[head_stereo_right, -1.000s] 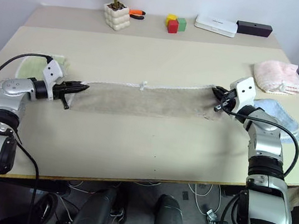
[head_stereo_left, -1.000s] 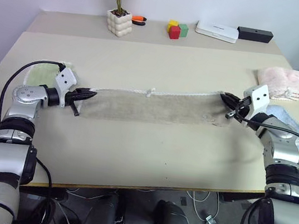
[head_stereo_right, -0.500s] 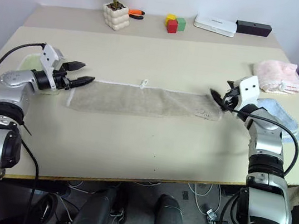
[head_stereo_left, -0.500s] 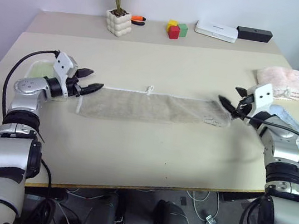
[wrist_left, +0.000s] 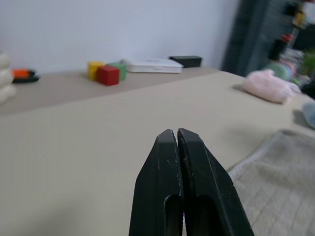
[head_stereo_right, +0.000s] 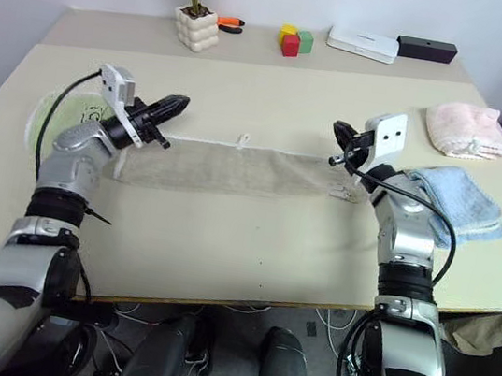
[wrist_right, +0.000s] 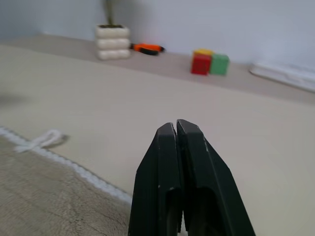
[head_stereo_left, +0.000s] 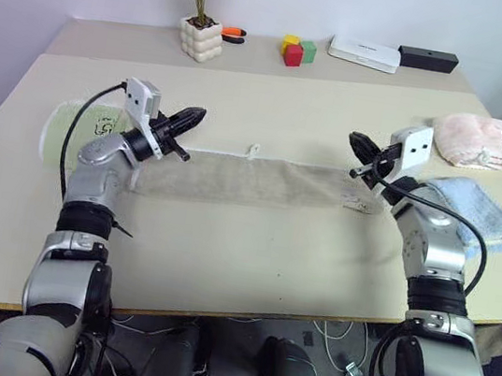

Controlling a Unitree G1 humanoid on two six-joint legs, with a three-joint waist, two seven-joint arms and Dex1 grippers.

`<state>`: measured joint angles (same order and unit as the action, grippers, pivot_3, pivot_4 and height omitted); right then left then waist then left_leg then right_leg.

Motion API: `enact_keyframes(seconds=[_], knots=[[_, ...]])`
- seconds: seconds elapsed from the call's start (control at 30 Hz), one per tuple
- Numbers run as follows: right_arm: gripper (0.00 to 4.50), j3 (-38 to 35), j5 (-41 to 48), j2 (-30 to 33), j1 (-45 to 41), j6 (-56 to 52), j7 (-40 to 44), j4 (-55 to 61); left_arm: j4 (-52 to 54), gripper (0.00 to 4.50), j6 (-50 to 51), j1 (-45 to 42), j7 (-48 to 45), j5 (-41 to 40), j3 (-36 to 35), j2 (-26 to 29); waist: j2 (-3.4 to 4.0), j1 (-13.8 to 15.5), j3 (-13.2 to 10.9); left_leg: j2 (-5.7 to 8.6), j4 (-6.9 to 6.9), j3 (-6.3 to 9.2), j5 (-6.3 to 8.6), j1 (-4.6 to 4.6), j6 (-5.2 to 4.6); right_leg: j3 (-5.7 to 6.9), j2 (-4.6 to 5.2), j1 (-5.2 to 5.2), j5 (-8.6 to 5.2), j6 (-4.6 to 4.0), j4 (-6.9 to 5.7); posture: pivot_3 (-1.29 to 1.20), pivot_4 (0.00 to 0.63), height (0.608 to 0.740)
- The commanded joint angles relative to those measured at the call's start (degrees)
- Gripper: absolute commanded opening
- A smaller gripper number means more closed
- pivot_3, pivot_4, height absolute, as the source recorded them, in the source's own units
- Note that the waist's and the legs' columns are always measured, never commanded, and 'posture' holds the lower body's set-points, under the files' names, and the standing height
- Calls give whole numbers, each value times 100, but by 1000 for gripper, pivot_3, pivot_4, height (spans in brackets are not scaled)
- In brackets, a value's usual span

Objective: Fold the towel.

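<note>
- Your left gripper (head_stereo_left: 194, 115) has its jaws pressed together on nothing; in the left wrist view the two black fingers (wrist_left: 170, 182) meet with no cloth between them.
- Your right gripper (head_stereo_left: 356, 142) is in the same condition: jaws together and empty, fingers (wrist_right: 172, 177) meeting tip to tip in the right wrist view.
- The towel (head_stereo_left: 252, 181) lies flat on the bench (head_stereo_left: 250, 254) as a long beige strip, stretched between the two sets of jaws and below them. Neither gripper touches it.
- The towel's left end lies just beneath and behind your left jaws; its right end lies just beneath your right jaws.
- The pale hem (wrist_right: 74, 169) runs along the far edge, with a small white loop (head_stereo_left: 254, 151) about midway between the two grippers.
- A green cloth (head_stereo_left: 76, 124) lies outboard of your left jaws, behind that arm.
- A light blue folded towel (head_stereo_left: 475, 207) lies outboard of your right jaws, beside that forearm; a pink towel (head_stereo_left: 471, 141) sits farther out and beyond it.
- Well beyond both jaws, at the far edge of the bench: a potted plant (head_stereo_left: 202, 10), coloured blocks (head_stereo_left: 295, 50), a white box (head_stereo_left: 364, 52) and a black box (head_stereo_left: 428, 58).
</note>
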<state>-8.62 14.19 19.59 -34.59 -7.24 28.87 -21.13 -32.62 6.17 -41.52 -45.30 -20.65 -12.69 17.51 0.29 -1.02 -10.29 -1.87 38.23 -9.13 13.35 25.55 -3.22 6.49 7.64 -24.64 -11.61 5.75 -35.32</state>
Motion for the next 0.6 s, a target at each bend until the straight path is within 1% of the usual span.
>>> enact_keyframes(seconds=[0.03,0.17,0.27,0.4,0.6], knots=[[40,-62,-65,-322,59,42,-559,27,219,57,116,225,466,69,80,-206,0,-9,0,0,-1,-1,0,-4,0,0,0,2,0,0,0,0,150,740],[40,12,-354,-435,128,350,-864,-462,216,57,202,466,745,168,180,-325,0,-2,0,1,-1,-1,0,-4,0,0,-1,3,0,0,2,0,150,740],[40,-8,-450,-354,137,602,-885,-811,200,57,269,641,814,239,214,-244,0,-2,0,1,-1,-1,0,-4,1,0,-1,3,0,0,2,0,150,740],[40,13,-660,-59,130,991,-775,-1221,214,57,271,816,715,300,202,43,1,-16,0,1,-3,-2,1,-7,1,0,0,4,0,-1,2,0,150,740],[40,130,-907,318,66,1523,-593,-1712,193,57,400,868,572,179,80,483,1,-22,1,-1,-4,-2,1,-10,3,0,0,4,-1,-1,3,0,150,740]])
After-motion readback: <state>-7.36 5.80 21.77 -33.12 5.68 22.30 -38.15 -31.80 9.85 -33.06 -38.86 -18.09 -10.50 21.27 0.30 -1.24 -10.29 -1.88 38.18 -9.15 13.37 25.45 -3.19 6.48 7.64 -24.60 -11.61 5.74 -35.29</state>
